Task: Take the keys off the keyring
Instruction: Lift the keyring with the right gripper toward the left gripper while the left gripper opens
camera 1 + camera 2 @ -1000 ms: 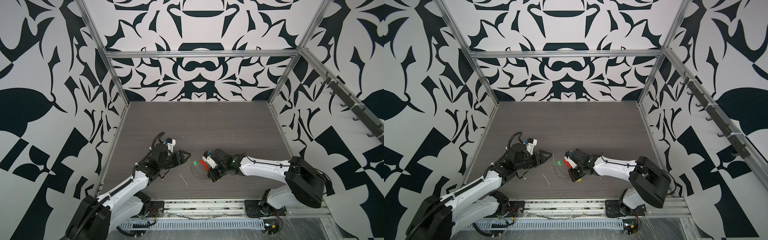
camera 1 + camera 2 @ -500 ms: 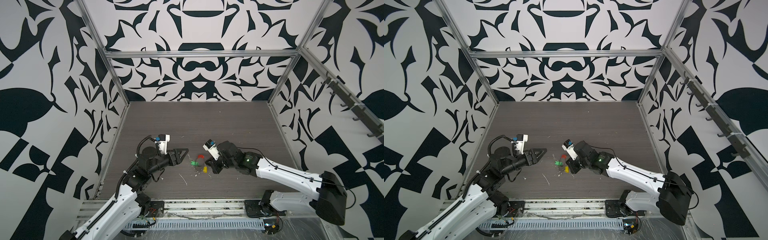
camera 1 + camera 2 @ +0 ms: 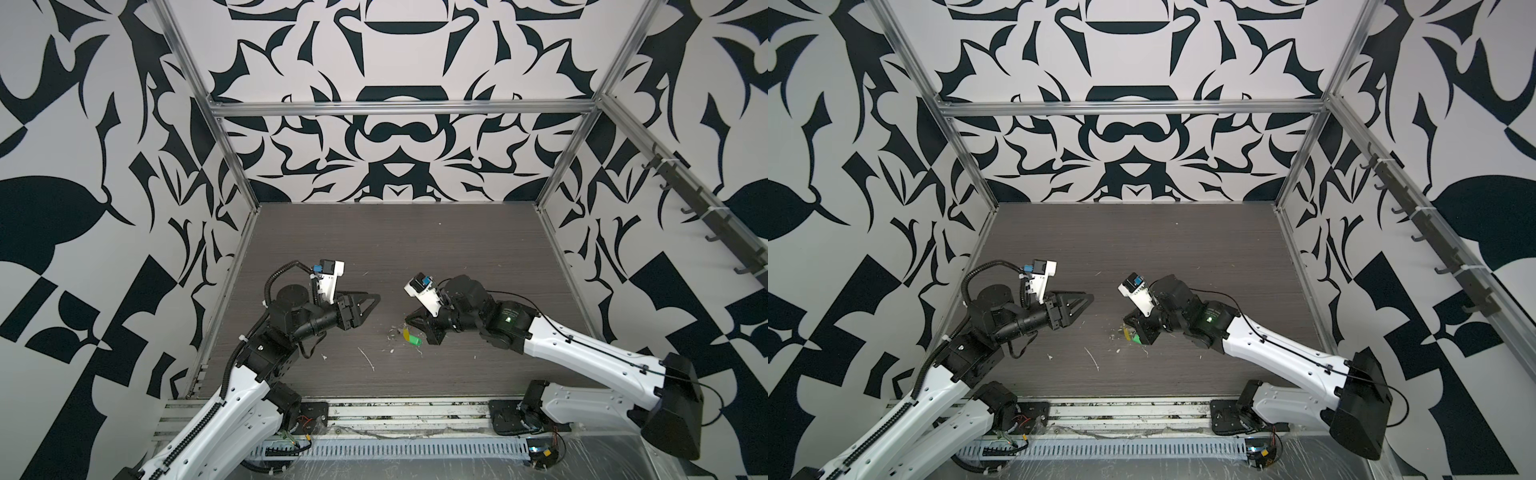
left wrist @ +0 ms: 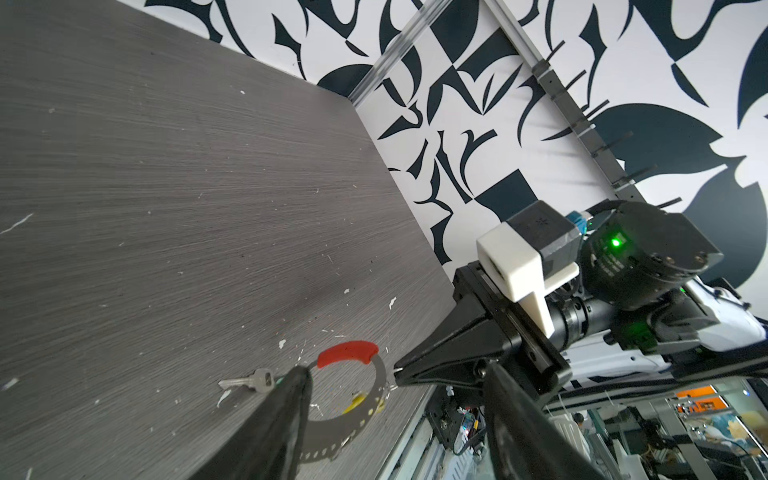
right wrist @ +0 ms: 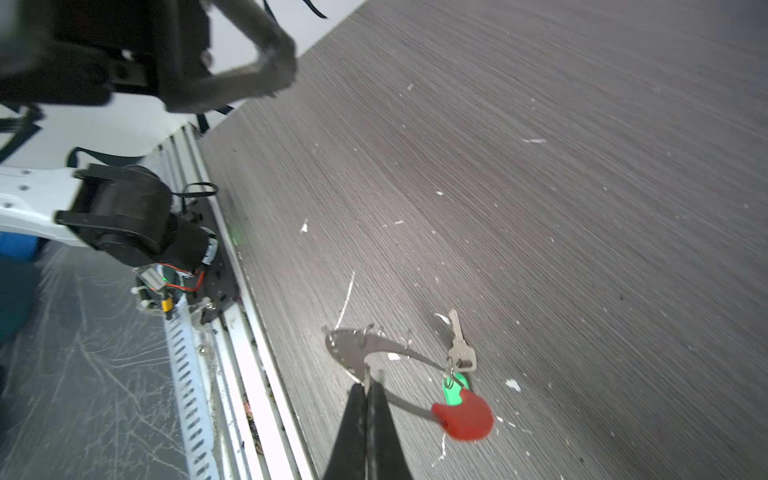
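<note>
Keyring: metal loop (image 5: 353, 345) with a red sleeve (image 5: 463, 415), held up above the front middle of the surface (image 3: 415, 249).
Keys: green tag (image 5: 455, 392) and silver key (image 5: 459, 347) hang on the loop by a small split ring (image 5: 448, 370); yellow tag (image 4: 355, 402) shows inside the loop.
Right gripper (image 5: 368, 388): clamped on the loop's metal band.
Left gripper (image 3: 369, 306): jaws apart, empty, raised, to the left of the keyring.

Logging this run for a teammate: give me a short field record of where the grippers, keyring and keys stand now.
right gripper: shut on the keyring, at its thin part
left gripper: open, empty, apart from the keyring
green tag: on the keyring, with a silver key
yellow tag: by the keyring; attachment unclear
red sleeve: on the keyring
task: green tag not yet off
</note>
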Available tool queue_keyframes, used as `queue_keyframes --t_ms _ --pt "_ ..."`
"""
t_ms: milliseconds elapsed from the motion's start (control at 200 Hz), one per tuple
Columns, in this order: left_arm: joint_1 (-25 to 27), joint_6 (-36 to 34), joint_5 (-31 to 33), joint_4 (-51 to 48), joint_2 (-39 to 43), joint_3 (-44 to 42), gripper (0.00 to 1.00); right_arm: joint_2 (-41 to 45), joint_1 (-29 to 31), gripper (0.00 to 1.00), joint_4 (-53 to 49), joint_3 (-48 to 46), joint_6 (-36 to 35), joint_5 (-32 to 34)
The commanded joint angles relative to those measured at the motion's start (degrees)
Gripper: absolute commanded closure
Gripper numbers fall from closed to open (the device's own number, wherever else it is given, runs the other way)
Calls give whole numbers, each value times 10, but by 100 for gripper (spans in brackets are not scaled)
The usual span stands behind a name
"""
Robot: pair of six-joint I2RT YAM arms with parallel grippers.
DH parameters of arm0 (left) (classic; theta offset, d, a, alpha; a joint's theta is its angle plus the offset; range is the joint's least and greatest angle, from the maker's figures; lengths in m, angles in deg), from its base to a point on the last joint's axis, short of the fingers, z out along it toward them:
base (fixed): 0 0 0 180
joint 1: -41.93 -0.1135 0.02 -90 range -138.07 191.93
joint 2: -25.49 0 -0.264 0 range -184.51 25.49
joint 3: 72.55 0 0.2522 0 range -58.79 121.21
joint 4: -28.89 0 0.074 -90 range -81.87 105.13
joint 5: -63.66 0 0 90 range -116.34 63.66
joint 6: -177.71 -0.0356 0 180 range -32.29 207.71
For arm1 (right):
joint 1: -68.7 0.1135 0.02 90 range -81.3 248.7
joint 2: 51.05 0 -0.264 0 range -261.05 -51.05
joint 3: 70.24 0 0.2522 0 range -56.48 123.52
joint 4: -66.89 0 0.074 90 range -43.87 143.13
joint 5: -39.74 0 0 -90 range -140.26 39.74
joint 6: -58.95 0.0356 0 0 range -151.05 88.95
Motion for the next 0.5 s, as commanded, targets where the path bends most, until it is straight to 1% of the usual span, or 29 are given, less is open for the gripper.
queue_keyframes --t_ms 0,60,290,380,450,495 --pt "2 -25 -37 -4 3 17 34 15 0 100 25 36 -14 -42" --pt "2 -29 -44 -4 6 17 37 17 1 100 28 40 -18 -63" --pt "2 -25 -113 43 11 6 59 35 0 100 59 44 -20 -131" --pt "4 -16 -139 67 11 1 68 39 -4 100 70 47 -13 -143" --pt "10 -16 -142 71 10 -2 72 43 -11 100 82 48 0 -151" --pt "18 -18 -143 71 10 -3 73 42 -17 100 90 51 8 -165"
